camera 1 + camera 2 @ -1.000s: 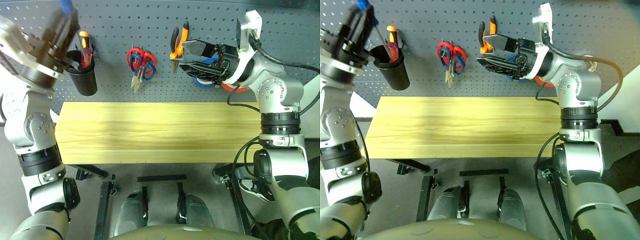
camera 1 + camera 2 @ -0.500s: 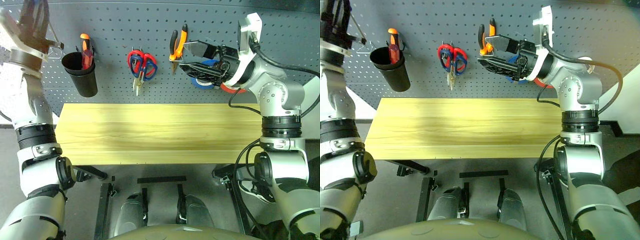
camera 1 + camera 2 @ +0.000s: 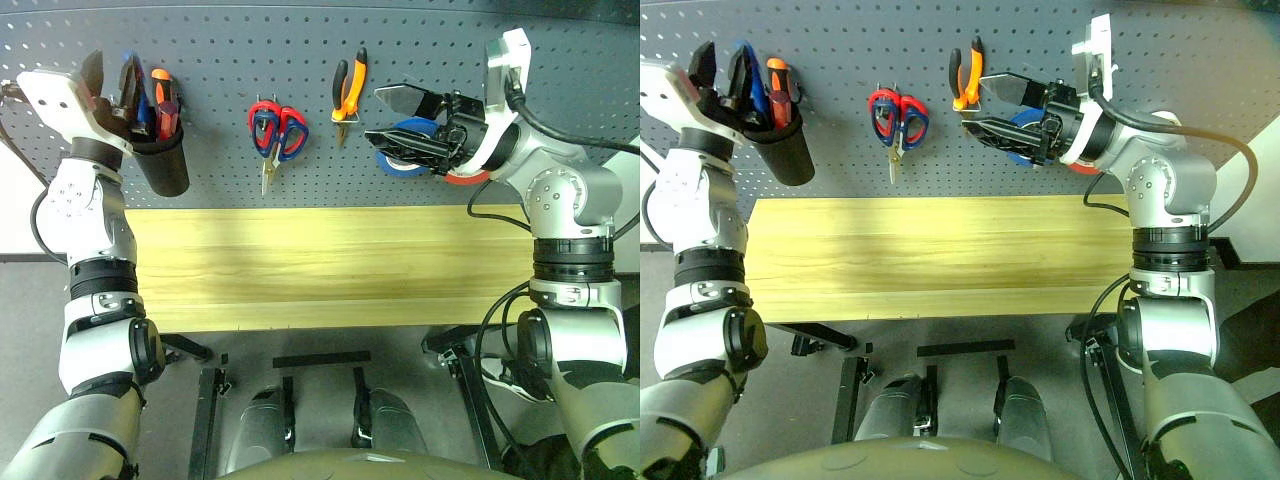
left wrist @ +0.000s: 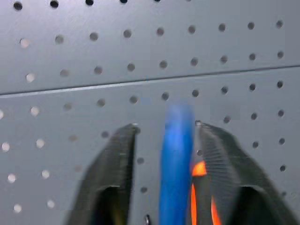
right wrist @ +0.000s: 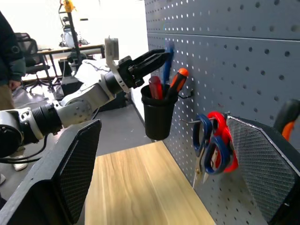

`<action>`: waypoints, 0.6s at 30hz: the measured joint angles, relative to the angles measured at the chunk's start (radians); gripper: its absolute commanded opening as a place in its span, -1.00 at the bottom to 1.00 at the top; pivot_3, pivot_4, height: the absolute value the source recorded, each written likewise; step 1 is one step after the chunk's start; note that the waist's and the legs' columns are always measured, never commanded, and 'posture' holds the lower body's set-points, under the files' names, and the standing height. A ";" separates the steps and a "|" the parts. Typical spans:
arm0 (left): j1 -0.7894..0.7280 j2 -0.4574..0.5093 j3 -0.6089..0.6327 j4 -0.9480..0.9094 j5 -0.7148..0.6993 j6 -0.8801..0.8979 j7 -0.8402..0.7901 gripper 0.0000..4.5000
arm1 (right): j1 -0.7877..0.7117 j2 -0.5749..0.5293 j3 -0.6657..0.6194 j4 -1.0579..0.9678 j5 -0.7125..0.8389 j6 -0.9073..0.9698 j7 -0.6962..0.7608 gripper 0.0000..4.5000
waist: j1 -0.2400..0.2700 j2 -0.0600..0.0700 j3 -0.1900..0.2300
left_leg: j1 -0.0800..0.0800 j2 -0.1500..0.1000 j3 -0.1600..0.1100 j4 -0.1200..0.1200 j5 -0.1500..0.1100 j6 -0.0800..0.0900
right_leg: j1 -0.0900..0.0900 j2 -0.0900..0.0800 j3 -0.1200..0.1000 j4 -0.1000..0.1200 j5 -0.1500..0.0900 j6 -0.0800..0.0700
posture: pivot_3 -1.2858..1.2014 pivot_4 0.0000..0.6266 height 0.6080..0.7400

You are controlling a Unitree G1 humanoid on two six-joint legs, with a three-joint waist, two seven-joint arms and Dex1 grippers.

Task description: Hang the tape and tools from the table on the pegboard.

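while your left gripper (image 3: 108, 80) opens over the black cup (image 3: 163, 165), the job looks almost finished.

with the table (image 3: 330, 265) bare, everything has gone up on the pegboard (image 3: 300, 60): to the cup's right hang the red-and-blue-handled scissors (image 3: 292, 125), then the pliers (image 3: 349, 90), then the blue tape (image 3: 404, 150) with a red roll (image 3: 462, 178) past it. the cup holds a red and an orange-handled screwdriver (image 3: 163, 90), and the blue screwdriver (image 4: 176, 164) stands in it between your left jaws, which sit parted and apart from it, gripping nothing you can see. your right gripper (image 3: 395, 118) hovers wide open and empty before the tape. what remains, i judge, is drawing both arms back.
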 measured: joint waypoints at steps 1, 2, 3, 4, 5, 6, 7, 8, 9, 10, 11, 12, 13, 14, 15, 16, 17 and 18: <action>0.002 0.000 0.000 -0.012 -0.004 0.003 -0.005 0.48 | 0.000 0.000 0.000 0.000 0.000 0.000 -0.002 1.00 | -0.002 0.000 0.000 | 0.000 0.000 0.000 0.000 0.000 0.000 | 0.000 0.000 0.000 0.000 0.000 0.000 | 0.07 -0.61 0.87; 0.012 -0.001 0.000 -0.041 -0.023 0.010 -0.021 0.48 | 0.000 0.000 0.000 0.000 0.000 0.000 -0.003 1.00 | -0.003 0.000 0.000 | 0.000 0.000 0.000 0.000 0.000 0.000 | 0.000 0.000 0.000 0.000 0.000 0.000 | 0.07 -0.61 0.87; 0.022 -0.001 0.000 -0.077 -0.043 0.017 -0.041 0.48 | 0.000 -0.002 0.000 -0.001 0.000 0.000 -0.004 1.00 | -0.004 0.000 0.000 | 0.000 0.000 0.000 0.000 0.000 0.000 | 0.000 0.000 0.000 0.000 0.000 0.000 | 0.07 -0.61 0.87; 0.037 -0.001 0.001 -0.122 -0.074 0.033 -0.068 0.48 | 0.000 -0.001 0.000 -0.001 0.000 0.000 -0.006 1.00 | -0.005 0.000 0.000 | 0.000 0.000 0.000 0.000 0.000 0.000 | 0.000 0.000 0.000 0.000 0.000 0.000 | 0.07 -0.60 0.87; 0.050 -0.001 0.002 -0.165 -0.105 0.050 -0.093 0.48 | 0.000 -0.002 0.000 -0.002 0.000 0.000 -0.010 1.00 | -0.006 0.000 0.000 | 0.000 0.000 0.000 0.000 0.000 0.000 | 0.000 0.000 0.000 0.000 0.000 0.000 | 0.07 -0.60 0.87; 0.060 -0.001 0.003 -0.201 -0.130 0.065 -0.112 0.48 | 0.000 -0.003 0.000 -0.002 0.000 0.000 -0.011 1.00 | -0.007 0.000 0.000 | 0.000 0.000 0.000 0.000 0.000 0.000 | 0.000 0.000 0.000 0.000 0.000 0.000 | 0.07 -0.60 0.87; 0.076 0.001 0.004 -0.250 -0.165 0.095 -0.139 0.48 | 0.001 -0.006 0.000 -0.004 0.001 0.002 -0.011 1.00 | -0.007 0.000 0.000 | 0.000 0.000 0.000 0.000 0.000 0.000 | 0.000 0.000 0.000 0.000 0.000 0.000 | 0.07 -0.60 0.87; 0.102 0.010 0.004 -0.317 -0.213 0.144 -0.175 0.48 | 0.003 -0.013 -0.001 -0.007 0.002 0.006 -0.011 1.00 | -0.008 0.000 0.000 | 0.000 0.000 0.000 0.000 0.000 0.000 | 0.000 0.000 0.000 0.001 0.000 0.000 | 0.07 -0.60 0.87; 0.118 0.018 0.004 -0.357 -0.246 0.179 -0.199 0.48 | 0.004 -0.020 -0.002 -0.007 0.002 0.011 -0.012 1.00 | -0.008 0.000 0.000 | 0.000 0.000 0.000 0.000 0.000 0.000 | 0.000 0.000 0.000 0.001 0.000 0.000 | 0.07 -0.61 0.87; 0.147 0.044 0.004 -0.422 -0.311 0.253 -0.241 0.48 | 0.005 -0.028 -0.003 -0.008 0.004 0.015 -0.011 1.00 | -0.009 0.000 0.000 | 0.000 0.001 0.000 0.000 0.000 0.000 | 0.000 0.000 0.000 0.001 0.000 0.000 | 0.07 -0.61 0.87; 0.174 0.070 0.003 -0.476 -0.360 0.318 -0.281 0.48 | 0.008 -0.041 -0.008 -0.008 0.004 0.021 -0.010 1.00 | -0.010 0.000 0.000 | 0.000 0.001 0.000 0.000 0.000 0.000 | 0.000 0.000 0.000 0.001 0.000 0.000 | 0.06 -0.63 0.87; 0.200 0.095 0.003 -0.523 -0.403 0.378 -0.317 0.48 | 0.014 -0.054 -0.019 -0.008 0.004 0.024 -0.009 1.00 | -0.010 0.000 0.000 | 0.000 0.001 0.000 0.000 0.000 0.000 | 0.000 0.000 0.000 0.001 0.000 0.000 | 0.06 -0.63 0.87; 0.222 0.120 0.003 -0.563 -0.445 0.438 -0.351 0.48 | 0.019 -0.066 -0.024 -0.008 0.005 0.028 -0.008 1.00 | -0.010 0.001 0.000 | 0.000 0.001 0.000 0.000 0.000 0.000 | 0.000 0.000 0.000 0.001 0.000 0.000 | 0.06 -0.63 0.87; 0.248 0.147 0.001 -0.601 -0.482 0.497 -0.385 0.48 | 0.025 -0.078 -0.025 -0.008 0.005 0.033 -0.004 1.00 | -0.009 0.001 -0.001 | 0.001 0.001 0.000 0.000 0.000 0.000 | 0.000 0.000 0.000 0.001 0.000 0.000 | 0.06 -0.63 0.87; 0.274 0.168 -0.001 -0.631 -0.509 0.549 -0.417 0.48 | 0.036 -0.088 -0.026 -0.009 0.006 0.039 0.002 1.00 | -0.008 0.002 -0.002 | 0.001 0.001 0.000 0.000 0.000 0.000 | 0.000 0.000 0.000 0.001 0.000 0.000 | 0.05 -0.64 0.87; 0.287 0.176 -0.006 -0.647 -0.523 0.580 -0.441 0.48 | 0.047 -0.095 -0.026 -0.009 0.006 0.044 0.007 1.00 | -0.006 0.002 -0.004 | 0.001 0.001 0.000 0.000 0.000 0.000 | 0.001 0.000 0.001 0.001 0.000 0.000 | 0.05 -0.64 0.87; 0.302 0.191 -0.026 -0.656 -0.521 0.603 -0.472 0.48 | 0.064 -0.104 -0.020 -0.010 0.004 0.047 0.020 1.00 | -0.003 0.002 -0.004 | 0.002 0.001 0.000 0.000 0.000 0.000 | 0.002 0.000 0.000 0.001 0.000 0.000 | 0.04 -0.65 0.87; 0.321 0.202 -0.051 -0.663 -0.518 0.619 -0.508 0.48 | 0.087 -0.114 -0.014 -0.011 0.000 0.046 0.031 1.00 | -0.002 0.002 -0.007 | 0.004 0.000 0.000 0.000 0.000 0.000 | 0.004 0.000 0.001 0.000 0.000 0.000 | 0.04 -0.65 0.87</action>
